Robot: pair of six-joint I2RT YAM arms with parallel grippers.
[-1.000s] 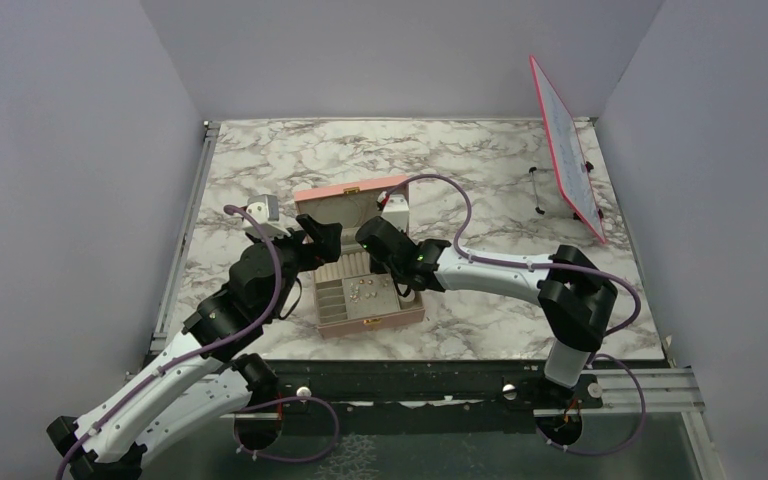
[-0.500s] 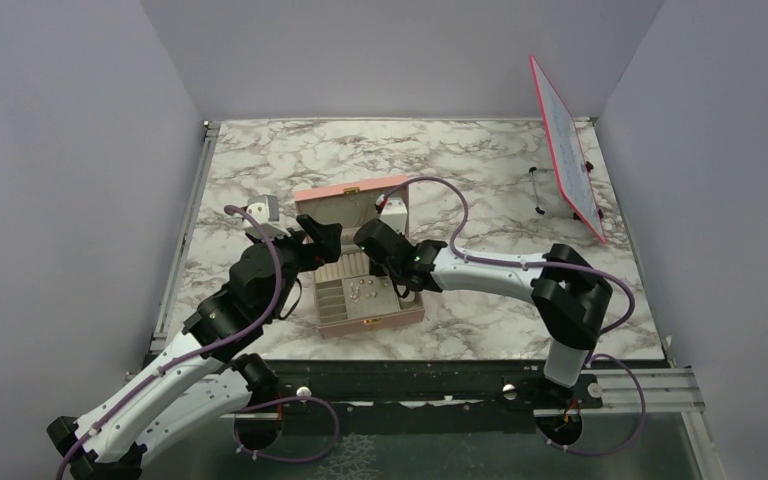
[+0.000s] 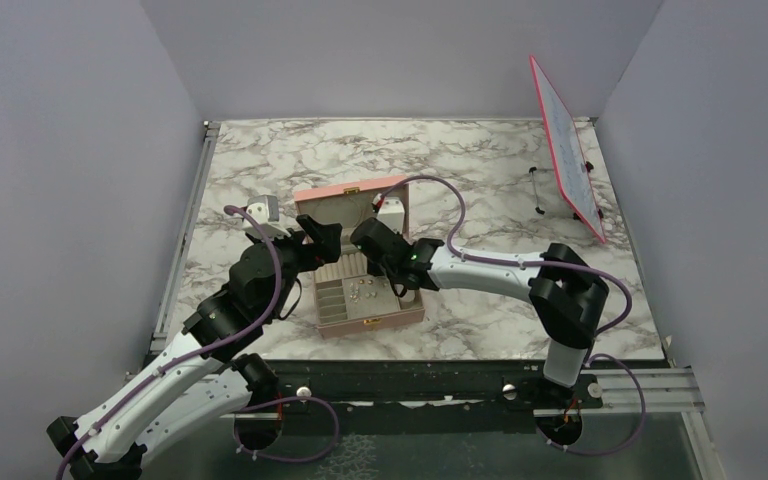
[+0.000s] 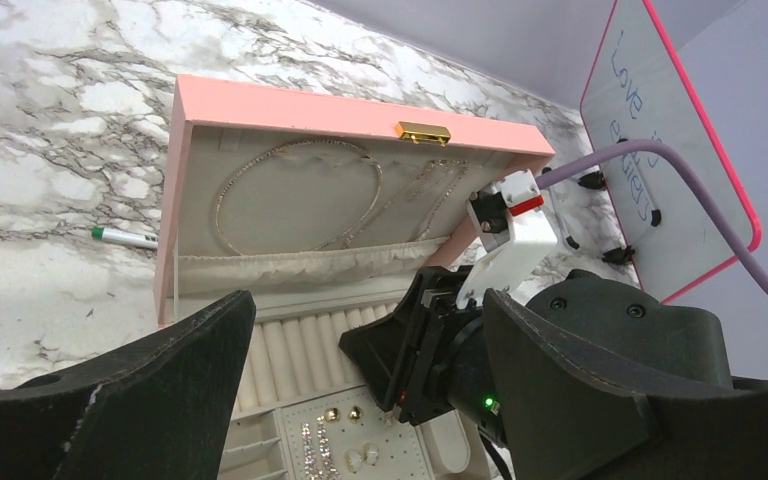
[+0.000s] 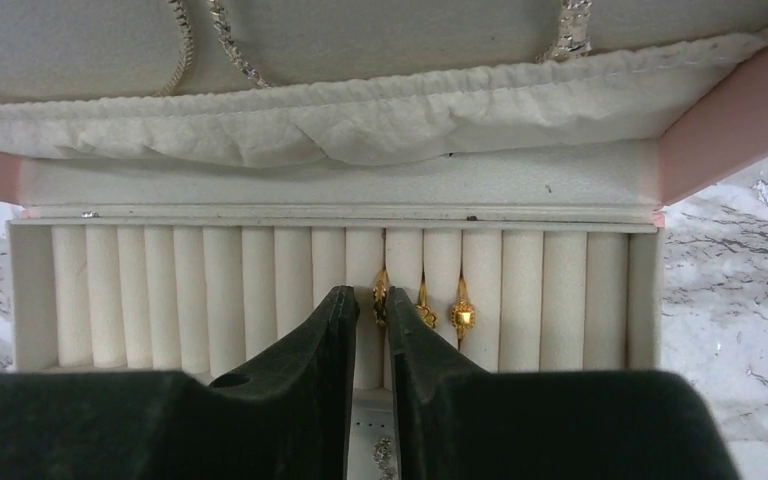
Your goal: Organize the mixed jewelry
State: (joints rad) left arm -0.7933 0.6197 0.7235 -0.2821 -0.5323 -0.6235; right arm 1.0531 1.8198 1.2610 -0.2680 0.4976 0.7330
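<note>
Gold rings [image 5: 462, 316] in pink box [image 4: 290, 108]; "Love" on whiteboard [image 4: 660, 150]

Before me a pink box [image 4: 310, 105] stands open on the marble table [image 3: 480, 170], lid upright, with a gold clasp [image 4: 422, 132] on its rim. Beige rolls [image 5: 160, 290] fill the back row. A green-tipped pen [image 4: 125, 237] lies left of the lid. At the far right leans a pink-framed whiteboard [image 3: 568, 150]; its blue writing may read "Love".

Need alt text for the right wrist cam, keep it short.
The right gripper, fingers barely apart, sits at the ring rolls of an open pink jewelry box, beside three gold rings seated in the slots. Chains lie in the lid above.
</note>
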